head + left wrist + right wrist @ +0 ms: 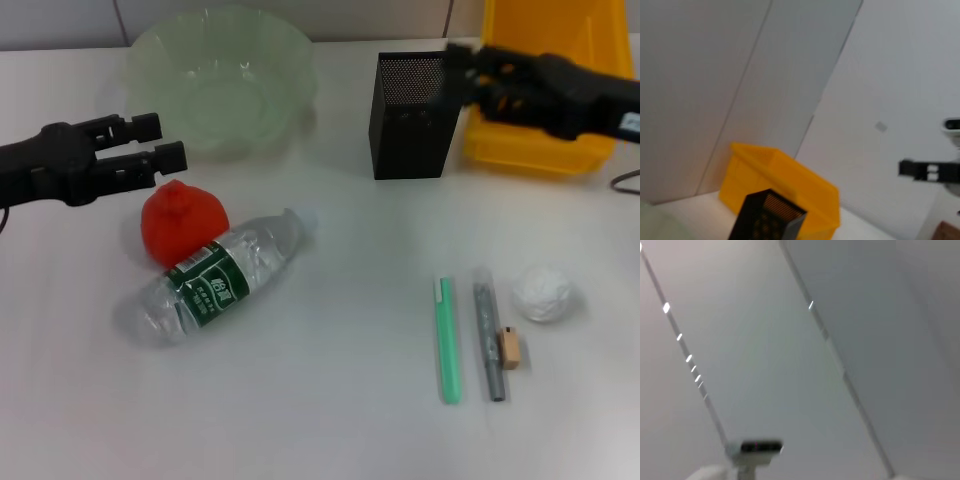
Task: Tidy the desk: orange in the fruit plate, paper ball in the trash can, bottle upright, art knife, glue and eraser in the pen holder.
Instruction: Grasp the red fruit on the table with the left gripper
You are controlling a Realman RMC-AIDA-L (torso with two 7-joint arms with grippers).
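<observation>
One orange (183, 222) sits on the table (320, 420), touching the bottle (222, 276), which lies on its side in front of it. Fruit plate (220, 80) behind, holding nothing. Left gripper (172, 142) hovers just above the orange, jaws open, nothing in them. Green stick (448, 340), grey stick (487, 340), eraser (511, 347) and paper ball (543, 292) lie at front right. Right gripper (466, 72) over the trash can, beside the pen holder; jaws state unclear.

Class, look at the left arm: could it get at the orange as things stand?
Probably yes. The left gripper is open just above the orange, whose top is uncovered; only the bottle leans against its near side.
</observation>
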